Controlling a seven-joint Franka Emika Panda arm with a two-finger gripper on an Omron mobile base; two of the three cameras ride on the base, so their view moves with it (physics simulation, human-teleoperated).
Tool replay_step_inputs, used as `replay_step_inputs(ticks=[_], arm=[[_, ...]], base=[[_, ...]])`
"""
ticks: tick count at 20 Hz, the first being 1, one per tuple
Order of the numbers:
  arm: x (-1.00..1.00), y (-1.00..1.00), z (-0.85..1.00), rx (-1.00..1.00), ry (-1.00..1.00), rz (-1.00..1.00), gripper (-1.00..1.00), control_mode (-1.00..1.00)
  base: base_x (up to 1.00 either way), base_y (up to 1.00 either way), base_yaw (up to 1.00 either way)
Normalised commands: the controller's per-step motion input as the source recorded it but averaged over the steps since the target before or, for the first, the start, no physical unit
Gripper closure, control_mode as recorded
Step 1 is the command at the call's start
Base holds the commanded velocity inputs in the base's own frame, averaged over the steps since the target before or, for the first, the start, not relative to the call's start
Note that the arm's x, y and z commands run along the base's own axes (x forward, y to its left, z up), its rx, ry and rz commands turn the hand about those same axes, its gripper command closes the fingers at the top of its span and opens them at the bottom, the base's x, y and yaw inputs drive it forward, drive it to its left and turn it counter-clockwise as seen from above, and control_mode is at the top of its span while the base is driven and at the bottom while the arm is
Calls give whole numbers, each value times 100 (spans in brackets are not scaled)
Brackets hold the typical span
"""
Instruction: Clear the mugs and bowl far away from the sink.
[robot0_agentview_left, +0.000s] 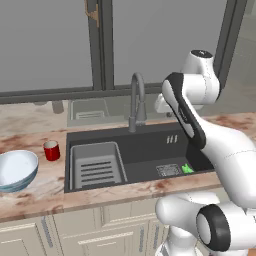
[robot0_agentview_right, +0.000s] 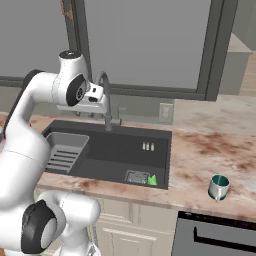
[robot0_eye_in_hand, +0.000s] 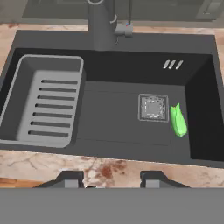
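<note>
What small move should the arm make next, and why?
Probably swing toward the red mug left of the sink. The fingers hover apart over the sink's front edge holding nothing, and that mug stands close beside the basin, next to the bowl.

Two mugs: one red mug (robot0_agentview_left: 51, 150), one teal mug (robot0_agentview_right: 218, 186). One bowl (robot0_agentview_left: 16, 170), one sink (robot0_agentview_left: 145, 150), one faucet (robot0_agentview_left: 136, 100), one green object (robot0_eye_in_hand: 178, 120)

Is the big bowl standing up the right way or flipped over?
Right way up. The bowl rests on the counter left of the sink, its pale inside facing up, beside the red mug.
</note>
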Motion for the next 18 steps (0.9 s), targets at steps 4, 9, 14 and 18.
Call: replay_step_inputs(ticks=[4,9,14,18], arm=[[-32,0,0,0,-4,0,-100,-100],[-72,-1,0,0,-5,-1,-100,-100],[-62,0,5,0,-10,-6,-100,-100],[-54,0,19,0,-1,-7,-100,-100]], base=[[0,0,0],[0,0,0],[0,0,0],[0,0,0]])
